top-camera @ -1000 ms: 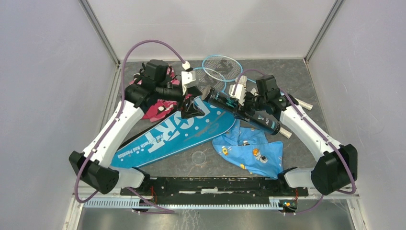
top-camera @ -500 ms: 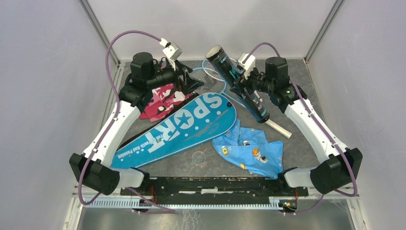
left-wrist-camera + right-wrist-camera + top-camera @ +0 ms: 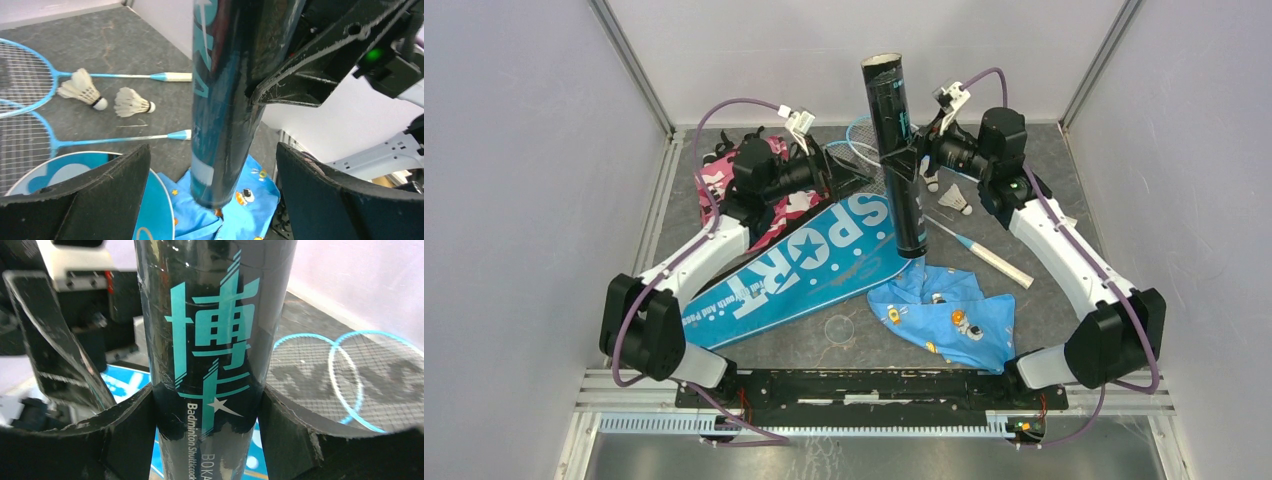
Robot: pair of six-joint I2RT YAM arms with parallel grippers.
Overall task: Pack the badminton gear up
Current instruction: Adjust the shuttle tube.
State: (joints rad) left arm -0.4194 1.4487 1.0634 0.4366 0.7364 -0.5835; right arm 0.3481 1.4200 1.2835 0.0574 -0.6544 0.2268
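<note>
I've swung the shuttlecock tube [image 3: 890, 105] from tilted to upright, right jaws clamped round it; left jaws wide beside it. The shuttlecocks [image 3: 82, 89] can probably go in now.

Field notes, from my station.

- The left arm [image 3: 696, 252] has white shells on its long links and black housings at the joints. The right arm [image 3: 1052, 246] is built the same.
- I note a purple cable [image 3: 724, 104] looping off the left wrist and a matching cable [image 3: 981, 77] on the right.
- There is a small white camera block [image 3: 802, 121] at each wrist.
- A green light [image 3: 1016, 185] glows on the right arm's black housing.
- Both bases are fixed to a black rail [image 3: 854, 384].
- On my wrist feeds the left jaws are matt black and broad, with edges scuffed pale. The right jaws are alike, scratched grey and chipped along the rims.
</note>
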